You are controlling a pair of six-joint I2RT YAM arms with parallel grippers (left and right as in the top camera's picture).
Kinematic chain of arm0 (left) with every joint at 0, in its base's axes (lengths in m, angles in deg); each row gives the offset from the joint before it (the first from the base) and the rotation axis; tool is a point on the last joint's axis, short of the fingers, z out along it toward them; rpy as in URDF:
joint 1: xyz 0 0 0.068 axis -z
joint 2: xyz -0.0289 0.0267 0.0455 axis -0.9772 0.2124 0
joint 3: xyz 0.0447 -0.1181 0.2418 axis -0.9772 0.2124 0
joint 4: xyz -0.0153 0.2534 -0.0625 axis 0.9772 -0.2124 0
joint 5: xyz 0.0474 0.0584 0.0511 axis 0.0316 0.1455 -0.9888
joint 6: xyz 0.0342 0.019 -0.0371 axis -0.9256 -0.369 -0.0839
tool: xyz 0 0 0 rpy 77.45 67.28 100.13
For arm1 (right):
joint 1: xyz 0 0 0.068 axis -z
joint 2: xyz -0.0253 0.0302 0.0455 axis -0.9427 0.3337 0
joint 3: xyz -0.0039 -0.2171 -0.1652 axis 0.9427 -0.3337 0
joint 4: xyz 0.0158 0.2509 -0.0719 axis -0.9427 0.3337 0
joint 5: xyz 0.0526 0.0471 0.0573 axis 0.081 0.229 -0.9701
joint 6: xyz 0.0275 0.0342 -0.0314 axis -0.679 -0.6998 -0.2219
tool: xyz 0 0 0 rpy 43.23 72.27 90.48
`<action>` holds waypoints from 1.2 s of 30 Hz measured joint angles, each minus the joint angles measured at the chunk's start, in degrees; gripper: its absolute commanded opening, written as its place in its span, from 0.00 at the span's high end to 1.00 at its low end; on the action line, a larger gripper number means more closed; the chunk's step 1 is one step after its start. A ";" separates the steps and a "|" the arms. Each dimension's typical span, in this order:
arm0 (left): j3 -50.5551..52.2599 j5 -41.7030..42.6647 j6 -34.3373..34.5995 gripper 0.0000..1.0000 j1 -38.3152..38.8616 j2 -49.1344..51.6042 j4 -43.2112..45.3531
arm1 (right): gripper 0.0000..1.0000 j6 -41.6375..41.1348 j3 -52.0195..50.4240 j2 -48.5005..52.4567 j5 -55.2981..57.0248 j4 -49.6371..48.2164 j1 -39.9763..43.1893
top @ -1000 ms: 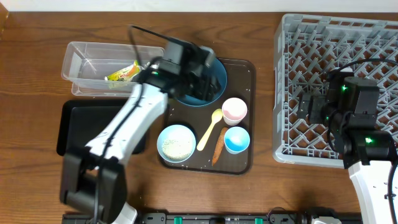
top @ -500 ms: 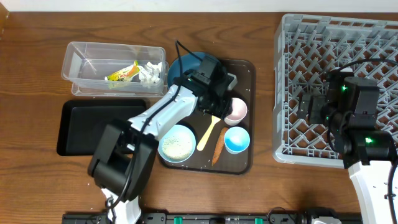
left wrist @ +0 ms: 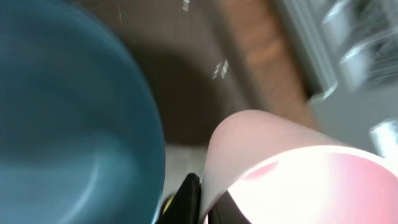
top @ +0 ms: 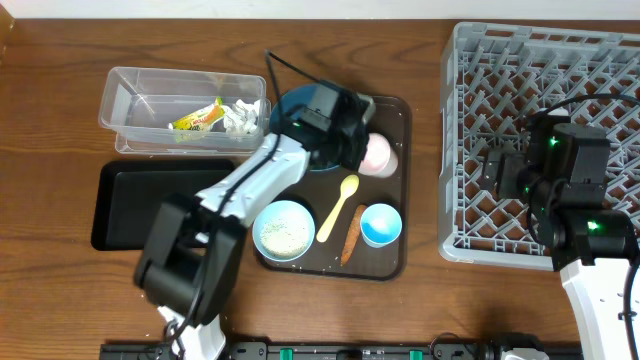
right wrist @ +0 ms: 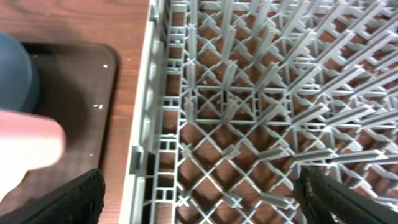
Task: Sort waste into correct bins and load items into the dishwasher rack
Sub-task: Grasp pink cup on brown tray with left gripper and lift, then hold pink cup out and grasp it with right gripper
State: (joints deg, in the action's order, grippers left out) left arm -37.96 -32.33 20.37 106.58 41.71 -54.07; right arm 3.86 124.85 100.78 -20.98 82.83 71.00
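Note:
My left gripper [top: 357,148] is shut on the rim of the pink cup [top: 377,156], which is tipped on its side over the brown serving tray. In the left wrist view the dark fingers [left wrist: 188,198] pinch the cup wall [left wrist: 292,168] beside the dark blue plate [left wrist: 68,124]. The light blue bowl [top: 283,230] holds rice grains. The pale yellow spoon [top: 337,208], carrot-like stick [top: 350,240] and blue cup [top: 381,224] lie on the tray. The clear tub [top: 125,105] holds the wrapper [top: 197,118] and tissue [top: 240,115]. My right gripper [right wrist: 199,208] hangs open over the grey rack [top: 560,90].
The black tray [top: 150,205] lies in front of the clear tub. The brown serving tray [top: 398,115] sits between the bins and the rack. In the right wrist view the rack's left wall [right wrist: 149,124] stands beside a strip of bare wood.
My left gripper swung from over the plate to the pink cup and shut on its rim. The cup has tipped and shifted toward the back of the tray. The right arm stayed still.

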 measured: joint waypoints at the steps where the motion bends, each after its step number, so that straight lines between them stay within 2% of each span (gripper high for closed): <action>1: 0.00 1.18 0.68 0.94 -0.46 -1.11 1.36 | 0.01 -0.44 0.00 0.00 0.63 -0.52 0.02; 7: 0.00 7.37 5.92 0.94 -4.37 -9.57 6.05 | 0.01 -1.68 0.07 0.74 -0.92 -6.40 2.23; 10: -0.02 12.00 10.67 0.94 -8.15 -10.51 8.63 | 0.01 -0.63 0.13 3.26 -9.33 -10.43 4.48; 13: -0.02 19.85 14.95 0.94 -12.90 -9.79 10.67 | 0.01 2.27 0.24 7.61 -23.45 -15.10 5.73; 17: -0.02 30.71 17.86 0.94 -17.25 -9.27 11.93 | 0.01 7.89 0.28 14.80 -48.41 -22.01 6.34; 20: -0.02 37.29 18.93 0.94 -18.12 -9.20 12.57 | 0.01 10.27 0.31 19.19 -65.18 -28.37 6.12; 24: -0.02 44.46 19.43 0.94 -17.88 -9.18 14.27 | 0.01 11.32 0.39 23.39 -79.95 -34.80 4.44; 29: -0.02 48.92 20.22 0.94 -16.87 -9.18 14.56 | 0.02 11.78 0.39 25.49 -86.79 -38.71 1.49; 36: -0.02 53.18 20.50 0.94 -14.75 -9.18 14.75 | 0.04 11.89 0.39 25.55 -87.73 -43.93 -0.42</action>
State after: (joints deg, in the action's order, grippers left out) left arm -37.98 20.85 40.87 91.83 32.53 -39.31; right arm 15.75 125.24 126.33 -108.72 38.90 70.58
